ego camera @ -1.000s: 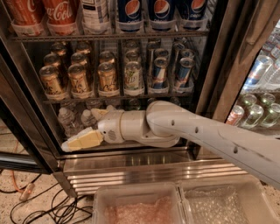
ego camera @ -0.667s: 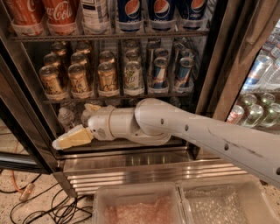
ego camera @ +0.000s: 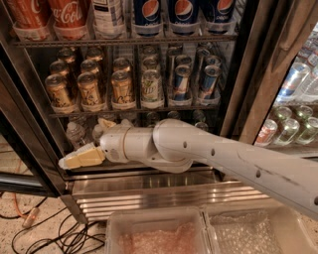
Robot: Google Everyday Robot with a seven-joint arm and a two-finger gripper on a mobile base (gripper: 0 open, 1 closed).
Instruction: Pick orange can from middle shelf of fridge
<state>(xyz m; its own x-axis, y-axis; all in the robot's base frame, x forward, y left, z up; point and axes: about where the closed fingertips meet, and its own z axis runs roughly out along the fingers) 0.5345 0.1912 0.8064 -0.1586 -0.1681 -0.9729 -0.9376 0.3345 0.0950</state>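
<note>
Several orange cans (ego camera: 58, 92) stand in rows on the left half of the middle shelf (ego camera: 134, 111) of the open fridge (ego camera: 149, 192). A green-white can (ego camera: 151, 87) and slim blue-silver cans (ego camera: 182, 82) stand to their right. My gripper (ego camera: 74, 159) hangs below that shelf at the lower left, in front of the water bottle rack, pointing left. It is open and holds nothing. It sits below the leftmost orange can and is apart from it. My white arm (ego camera: 208, 154) crosses the fridge's lower front from the right.
Cola cans (ego camera: 64, 15) fill the top rack. Water bottles (ego camera: 77, 133) lie on the bottom rack behind my wrist. A second cooler (ego camera: 293, 109) stands at the right. Clear plastic bins (ego camera: 159, 233) sit below the arm. Cables (ego camera: 44, 233) trail on the floor.
My gripper and wrist have moved left along the bottom rack, still below the orange cans. The cans have not moved.
</note>
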